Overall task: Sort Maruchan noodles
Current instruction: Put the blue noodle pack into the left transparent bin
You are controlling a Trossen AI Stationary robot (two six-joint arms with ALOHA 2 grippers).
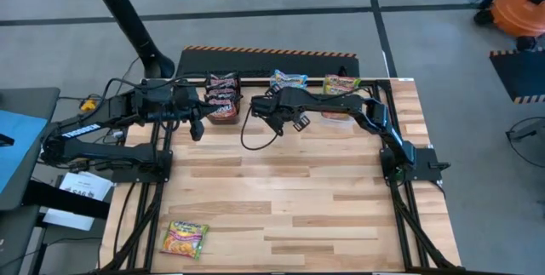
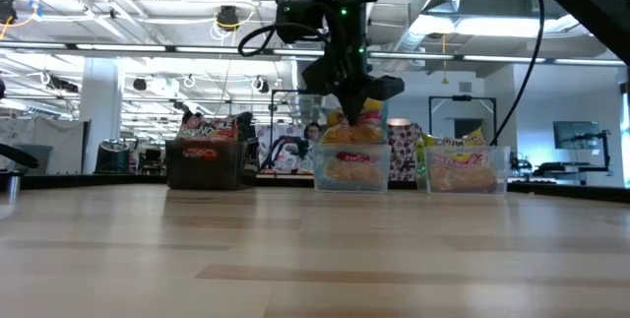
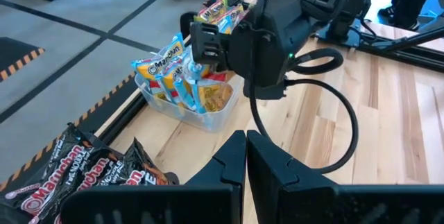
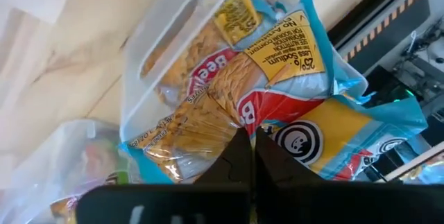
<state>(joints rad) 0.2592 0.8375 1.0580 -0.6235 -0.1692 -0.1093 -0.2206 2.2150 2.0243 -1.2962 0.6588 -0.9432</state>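
Loose packet: lies near your tabletop's front edge.
Right gripper: reaching over the blue packets' tub, fingers closed, holding a blue packet.
Left gripper: beside the black box, fingers closed, empty.

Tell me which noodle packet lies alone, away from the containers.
The green-edged packet near the table's front left corner. All other packets sit in the three containers along the far edge; this one lies flat on bare wood, far from both grippers.

A light wooden table carries a black box of dark packets at its far edge; beside the box stand two clear tubs; well apart, one green-edged noodle packet lies at the near corner
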